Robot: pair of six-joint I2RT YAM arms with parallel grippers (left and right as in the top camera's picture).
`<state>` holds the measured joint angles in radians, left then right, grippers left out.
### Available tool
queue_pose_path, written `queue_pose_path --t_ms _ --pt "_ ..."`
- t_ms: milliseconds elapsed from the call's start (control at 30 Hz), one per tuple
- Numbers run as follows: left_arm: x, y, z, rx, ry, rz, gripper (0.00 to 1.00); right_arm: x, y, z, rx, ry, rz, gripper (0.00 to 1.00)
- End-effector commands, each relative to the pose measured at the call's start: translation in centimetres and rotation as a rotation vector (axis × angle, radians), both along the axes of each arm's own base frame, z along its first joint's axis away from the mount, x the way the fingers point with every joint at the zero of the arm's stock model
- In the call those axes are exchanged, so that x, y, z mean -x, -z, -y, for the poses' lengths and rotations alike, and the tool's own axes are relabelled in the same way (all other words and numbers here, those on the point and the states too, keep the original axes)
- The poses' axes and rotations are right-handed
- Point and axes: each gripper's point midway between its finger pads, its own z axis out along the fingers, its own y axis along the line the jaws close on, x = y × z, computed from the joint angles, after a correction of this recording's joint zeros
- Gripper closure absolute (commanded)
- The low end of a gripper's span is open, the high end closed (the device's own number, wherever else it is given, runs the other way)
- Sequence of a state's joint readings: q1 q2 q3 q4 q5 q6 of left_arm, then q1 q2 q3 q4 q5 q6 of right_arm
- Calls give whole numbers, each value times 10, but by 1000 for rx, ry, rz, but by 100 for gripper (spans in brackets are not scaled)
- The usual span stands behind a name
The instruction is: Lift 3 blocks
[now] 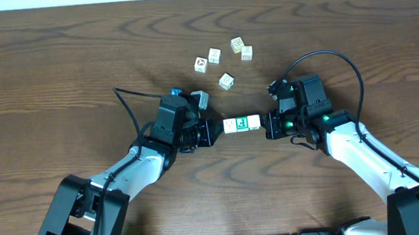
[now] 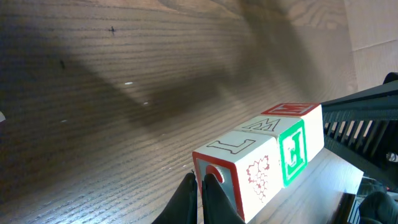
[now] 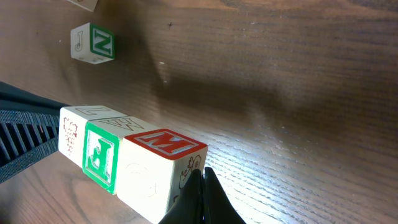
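Note:
Three blocks (image 1: 241, 124) form a tight row squeezed end to end between my two grippers. In the left wrist view the row runs from a cream cube with a red-edged face (image 2: 239, 173), past a green-faced cube (image 2: 292, 149), to a red-topped cube (image 2: 300, 109). My left gripper (image 2: 200, 178) is shut, its closed tips pressed against the near end. My right gripper (image 3: 203, 172) is shut too, pushing on the red-topped cube (image 3: 158, 163) beside the green-faced one (image 3: 101, 154). A shadow on the wood under the row suggests it hangs just above the table.
Several loose letter cubes (image 1: 226, 80) lie scattered behind the row, toward the table's far middle. One with a green N (image 3: 93, 42) shows in the right wrist view. A pale camera (image 1: 200, 98) sits on the left arm's wrist. A black cable (image 1: 128, 102) loops left.

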<state>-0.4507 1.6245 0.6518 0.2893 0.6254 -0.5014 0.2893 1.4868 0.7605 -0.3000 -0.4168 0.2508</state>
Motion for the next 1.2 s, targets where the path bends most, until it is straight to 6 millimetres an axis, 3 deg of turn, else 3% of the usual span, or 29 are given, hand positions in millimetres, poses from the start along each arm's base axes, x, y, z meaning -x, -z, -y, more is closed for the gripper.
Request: queue_pose_path --t_ms 0,1167 --pt "4 -46 31 127 117 62 93 13 -30 -38 -164 -152 11 99" --pt "-1 -53 33 140 110 68 93 13 -34 -38 -163 -152 3 99"
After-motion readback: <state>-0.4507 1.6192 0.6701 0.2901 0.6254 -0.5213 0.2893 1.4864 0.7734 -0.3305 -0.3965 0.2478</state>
